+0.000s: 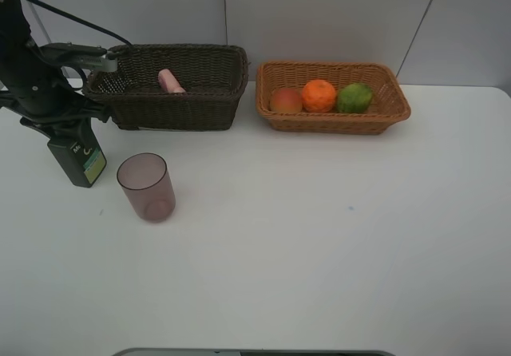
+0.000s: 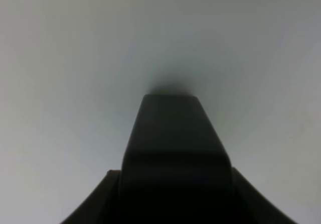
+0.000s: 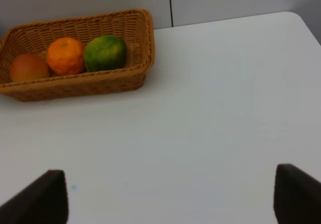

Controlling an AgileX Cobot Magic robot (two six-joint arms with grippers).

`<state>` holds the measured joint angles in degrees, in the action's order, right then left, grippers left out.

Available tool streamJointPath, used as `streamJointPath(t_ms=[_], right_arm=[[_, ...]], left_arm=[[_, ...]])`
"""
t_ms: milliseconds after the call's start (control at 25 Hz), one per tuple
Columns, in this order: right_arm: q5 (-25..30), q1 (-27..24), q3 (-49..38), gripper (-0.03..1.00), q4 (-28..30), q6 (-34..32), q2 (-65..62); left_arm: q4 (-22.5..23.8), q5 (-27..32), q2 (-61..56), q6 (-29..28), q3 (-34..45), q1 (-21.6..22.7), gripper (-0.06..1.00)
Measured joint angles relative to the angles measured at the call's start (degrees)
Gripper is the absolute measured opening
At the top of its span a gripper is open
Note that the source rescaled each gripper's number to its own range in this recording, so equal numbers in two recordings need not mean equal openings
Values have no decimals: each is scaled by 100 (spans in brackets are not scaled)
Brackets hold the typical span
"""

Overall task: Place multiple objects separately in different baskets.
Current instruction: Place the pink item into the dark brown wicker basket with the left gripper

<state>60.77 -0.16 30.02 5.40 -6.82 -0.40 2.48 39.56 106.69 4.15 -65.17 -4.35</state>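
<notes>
My left gripper (image 1: 60, 124) grips the top of the dark green pump bottle (image 1: 80, 160), which stands at the table's far left; the left wrist view shows the bottle (image 2: 175, 153) filling the gap between the fingers. Beside it stands the mauve cup (image 1: 146, 187), upright. The pink tube (image 1: 169, 81) lies in the dark brown basket (image 1: 172, 108). The light basket (image 1: 335, 122) holds the red-orange fruit (image 1: 286, 100), orange (image 1: 319, 95) and lime (image 1: 354, 97). My right gripper (image 3: 170, 199) is open over bare table, seen only in its wrist view.
Both baskets sit side by side along the back wall. The white table (image 1: 319, 244) stretches in front of them. In the right wrist view the light basket (image 3: 75, 86) lies well ahead of the open fingers.
</notes>
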Motion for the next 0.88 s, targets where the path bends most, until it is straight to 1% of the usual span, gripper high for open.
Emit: streamJointPath(t_ms=[240,320,480,600,760,880], right_arm=[[0,0,0,78,0,0,0],[0,0,0,78,0,0,0],[0,0,0,78,0,0,0],[0,0,0,78,0,0,0],[0,0,0,78,0,0,0],[0,0,0,78,0,0,0]], left_arm=[[-6,7,0,0,0,0,44],[-23,101,-7,0,-37,0,44],[-174,714,-146,-78,-383,0,44],[-334,1290,-377,-285,-891,0,44],[-398,2035,-545,-415,-1672,-20,44],[-398,2359,-556,-415,-2160,-128,44]])
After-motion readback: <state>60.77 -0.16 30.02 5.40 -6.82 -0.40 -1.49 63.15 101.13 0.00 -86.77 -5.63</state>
